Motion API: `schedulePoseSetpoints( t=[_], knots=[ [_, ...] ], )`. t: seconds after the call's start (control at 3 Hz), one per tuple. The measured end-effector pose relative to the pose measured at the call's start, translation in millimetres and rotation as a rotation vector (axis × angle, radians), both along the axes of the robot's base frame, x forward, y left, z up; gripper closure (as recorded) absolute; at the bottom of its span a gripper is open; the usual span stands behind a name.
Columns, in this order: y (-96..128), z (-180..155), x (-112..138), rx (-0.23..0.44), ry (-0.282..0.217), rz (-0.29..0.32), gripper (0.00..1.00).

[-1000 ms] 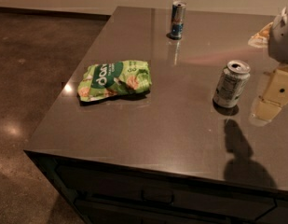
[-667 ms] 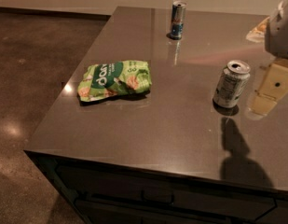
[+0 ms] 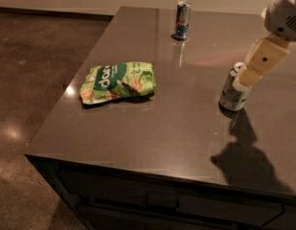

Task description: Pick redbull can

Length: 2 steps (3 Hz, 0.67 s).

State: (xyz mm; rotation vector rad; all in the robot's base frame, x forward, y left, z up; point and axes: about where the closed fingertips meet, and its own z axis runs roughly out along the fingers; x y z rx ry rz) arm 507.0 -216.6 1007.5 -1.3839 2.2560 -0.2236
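The redbull can (image 3: 182,20) stands upright at the far edge of the dark table (image 3: 176,133), slim, blue and silver with a silver top. My gripper (image 3: 250,71) comes in from the upper right, a tan part below a white joint. It hangs just over the top of the wider silver-grey can (image 3: 232,94), hiding part of that can's rim. It is well to the right of the redbull can and nearer to the camera, and it holds nothing that I can see.
A green chip bag (image 3: 117,82) lies flat on the left part of the table. The table's left and front edges drop to a polished brown floor (image 3: 32,71). The arm's shadow (image 3: 248,162) falls on the table at the front right.
My gripper has moved left and slightly toward the far side, from beside the silver-grey can to over its top. The cans and the bag have not moved.
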Motion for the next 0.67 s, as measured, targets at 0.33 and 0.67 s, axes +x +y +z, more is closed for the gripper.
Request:
schedulePoseSetpoints(
  t=[0.33, 0.67],
  knots=[
    [-16, 2, 32, 0.087, -0.062, -0.123, 0.00],
    [-32, 0, 70, 0.174, -0.127, -0.225, 0.00]
  ],
)
